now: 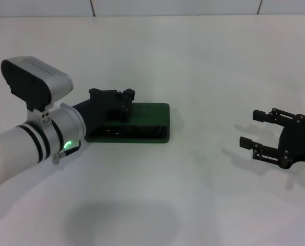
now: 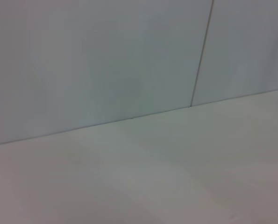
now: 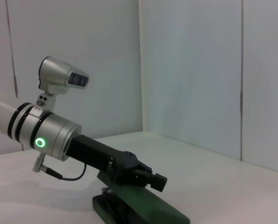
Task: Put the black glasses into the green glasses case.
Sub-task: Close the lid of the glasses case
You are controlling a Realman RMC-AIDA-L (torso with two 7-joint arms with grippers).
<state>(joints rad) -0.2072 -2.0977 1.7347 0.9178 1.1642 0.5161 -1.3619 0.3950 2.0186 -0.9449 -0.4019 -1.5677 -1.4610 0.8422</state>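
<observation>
dark green and rectangular with rounded corners, the green glasses case (image 1: 142, 123) lies on the white table (image 1: 203, 66) left of centre in the head view, its long side running left to right. the lid appears partly open over the base, with a wide dark gap along the front edge. the black glasses are partly visible inside the case, through the gap under the lid. the left gripper (image 1: 122, 102), a black claw on a silver wrist with a lit green ring, reaches in from the left and sits directly over the left part of the case, at or just above the lid. in the right wrist view the left gripper (image 3: 150, 179) shows its fingers drawn close together above the green glasses case (image 3: 143, 207), with nothing seen between them; contact with the lid cannot be confirmed. the right gripper (image 1: 256, 130), a black two-fingered claw, rests low over the table at the right edge of the head view, well apart from the case, fingers spread wide and holding nothing. the left wrist view shows only bare table surface and the pale wall panels (image 2: 106, 56) behind it.
</observation>
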